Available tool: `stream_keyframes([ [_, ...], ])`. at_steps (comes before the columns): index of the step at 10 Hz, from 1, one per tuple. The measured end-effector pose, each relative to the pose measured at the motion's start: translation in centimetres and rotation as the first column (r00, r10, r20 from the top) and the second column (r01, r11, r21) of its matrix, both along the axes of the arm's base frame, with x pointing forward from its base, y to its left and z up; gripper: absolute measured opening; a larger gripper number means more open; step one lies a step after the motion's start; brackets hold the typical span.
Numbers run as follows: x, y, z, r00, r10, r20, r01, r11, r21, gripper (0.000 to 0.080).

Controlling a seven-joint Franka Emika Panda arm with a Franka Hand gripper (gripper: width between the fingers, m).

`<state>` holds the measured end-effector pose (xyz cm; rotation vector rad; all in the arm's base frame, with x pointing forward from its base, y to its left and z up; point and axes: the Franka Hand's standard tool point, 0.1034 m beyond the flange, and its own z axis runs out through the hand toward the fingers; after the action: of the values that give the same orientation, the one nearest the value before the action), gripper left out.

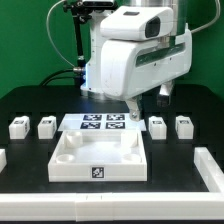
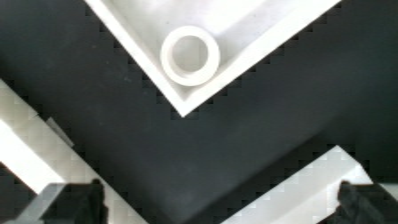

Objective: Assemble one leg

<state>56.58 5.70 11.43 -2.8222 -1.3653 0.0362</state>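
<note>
From my station I see the white robot arm hanging over the back middle of the black surface, its bulky body hiding much of what sits behind it. In the wrist view the pincer is released: its two dark fingertips stand well apart with black surface and parts of the white frame bars between them, and they grip nothing. Ahead of them I see one corner of the large white square panel, with a round white corner socket set just inside that corner. In the exterior view this panel lies flat near the front centre, a black-and-white tag on its front wall. Just behind it lies the thin flat white marker board with its four tags. The small white plastic block-like pegs stand in a row level with that board, all resting on the surface and none held. The outer left leg and the inner left leg are on the exterior view's left. The inner right leg and the outer right leg are on the exterior view's right. The inner right leg is the one nearest the arm's lower end, yet it is apart from it. I cannot read the tags on the pegs at this size.
</note>
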Motion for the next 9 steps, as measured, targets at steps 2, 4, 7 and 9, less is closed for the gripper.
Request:
stream_keyframes([
  [2, -0.07, -0.01, -0.23, 1.0, -0.001, -0.004, 0.001, 1.0, 0.0, 0.065],
  [4, -0.08, -0.01, -0.25, 1.0, -0.001, -0.004, 0.001, 1.0, 0.0, 0.065],
  [7, -0.09, -0.01, -0.28, 1.0, -0.001, -0.005, 0.001, 1.0, 0.0, 0.065],
  [9, -0.1, -0.01, -0.3, 1.0, -0.001, -0.005, 0.001, 1.0, 0.0, 0.065],
])
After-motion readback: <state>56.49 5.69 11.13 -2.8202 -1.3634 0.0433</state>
